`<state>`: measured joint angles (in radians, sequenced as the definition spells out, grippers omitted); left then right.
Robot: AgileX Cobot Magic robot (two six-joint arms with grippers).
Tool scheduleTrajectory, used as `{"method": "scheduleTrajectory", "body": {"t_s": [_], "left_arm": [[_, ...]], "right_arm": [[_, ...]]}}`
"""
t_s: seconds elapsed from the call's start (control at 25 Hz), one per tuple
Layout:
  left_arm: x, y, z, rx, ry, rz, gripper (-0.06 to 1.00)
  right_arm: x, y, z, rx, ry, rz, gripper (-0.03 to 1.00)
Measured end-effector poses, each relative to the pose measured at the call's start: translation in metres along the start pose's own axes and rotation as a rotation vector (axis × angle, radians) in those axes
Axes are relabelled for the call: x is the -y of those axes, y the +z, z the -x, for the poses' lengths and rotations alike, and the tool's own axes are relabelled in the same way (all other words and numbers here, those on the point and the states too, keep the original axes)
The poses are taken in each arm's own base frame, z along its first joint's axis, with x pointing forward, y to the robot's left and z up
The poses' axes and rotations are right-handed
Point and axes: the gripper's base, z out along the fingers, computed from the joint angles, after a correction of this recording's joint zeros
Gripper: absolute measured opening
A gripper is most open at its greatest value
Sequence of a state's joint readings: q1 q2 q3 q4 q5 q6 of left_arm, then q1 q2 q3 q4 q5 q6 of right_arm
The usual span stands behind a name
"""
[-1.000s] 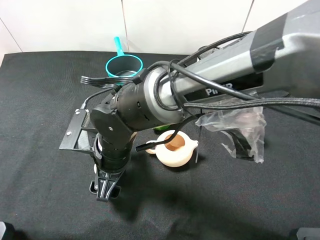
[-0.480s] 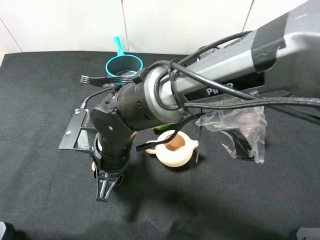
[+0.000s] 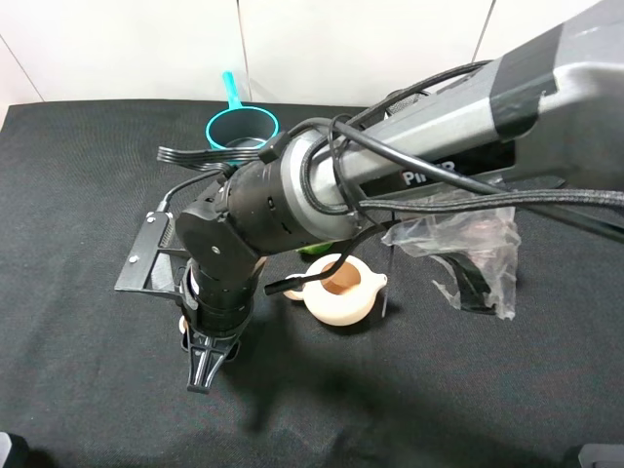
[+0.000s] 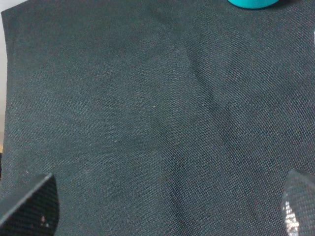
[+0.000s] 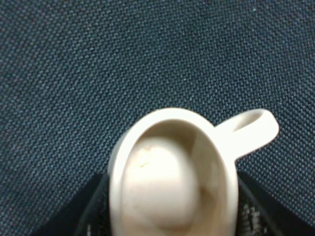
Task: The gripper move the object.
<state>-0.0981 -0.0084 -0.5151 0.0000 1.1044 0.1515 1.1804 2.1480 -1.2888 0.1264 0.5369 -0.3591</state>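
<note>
The small cream cup (image 5: 172,177) with its tiny side handle fills the right wrist view, sitting between the two black fingers of my right gripper (image 5: 172,214) over the black cloth. In the high view my right arm reaches across to the left, and its gripper (image 3: 203,369) points down at the cloth with the fingers drawn together. Only a beige sliver of the cup (image 3: 182,323) shows beside the wrist. My left gripper (image 4: 165,206) is open and empty over bare cloth, with both fingertips at the frame corners.
The larger cream teapot (image 3: 338,290) stands just right of my right arm, with a green lime (image 3: 317,251) mostly hidden behind it. A teal scoop cup (image 3: 241,127) lies at the back. A plastic bag (image 3: 468,244) lies right.
My right gripper's fingers, spread a second ago, have closed together around the cup. The arm has barely moved since half a second ago.
</note>
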Motion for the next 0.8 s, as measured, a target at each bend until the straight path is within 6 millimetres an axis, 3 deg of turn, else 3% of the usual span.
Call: {"method": "scheduleTrajectory", "body": {"t_s": [0.24, 0.8], "left_arm": [[0.000, 0.000, 0.000, 0.000, 0.000, 0.000, 0.96], [0.000, 0.000, 0.000, 0.000, 0.000, 0.000, 0.96]], "right_arm": [[0.000, -0.002, 0.000, -0.003, 0.000, 0.002, 0.37], [-0.002, -0.032, 0.003, -0.003, 0.043, 0.010, 0.37]]}}
